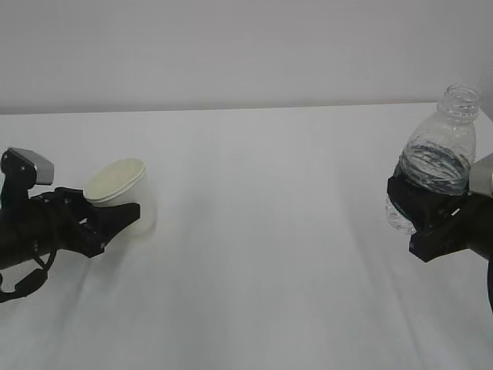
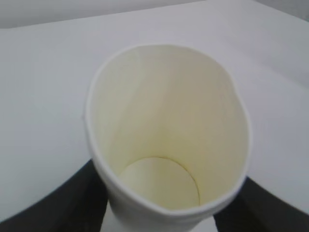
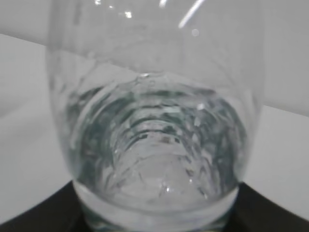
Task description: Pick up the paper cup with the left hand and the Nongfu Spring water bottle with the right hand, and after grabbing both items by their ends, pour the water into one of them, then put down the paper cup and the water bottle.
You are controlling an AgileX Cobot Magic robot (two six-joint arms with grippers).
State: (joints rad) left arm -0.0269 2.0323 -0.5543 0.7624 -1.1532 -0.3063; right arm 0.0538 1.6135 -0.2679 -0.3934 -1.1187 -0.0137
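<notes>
Paper cup (image 1: pixel 119 193), empty, tilted, near the table's (image 1: pixel 262 231) left edge, pinched low on its wall by the left hand (image 1: pixel 115 220); whether it has left the surface cannot be told. The wrist view shows its rim squeezed oval. Nongfu Spring water bottle (image 1: pixel 439 154), uncapped, leaning, near the right edge, clamped around its lower half by the right hand (image 1: pixel 420 220); the water (image 3: pixel 154 145) stands roughly halfway up. Cup and bottle are well apart. Risks, as judged: the soft cup may buckle or slip; the open, leaning bottle may spill in transit; a neck misaligned over the rim would wet the table.
</notes>
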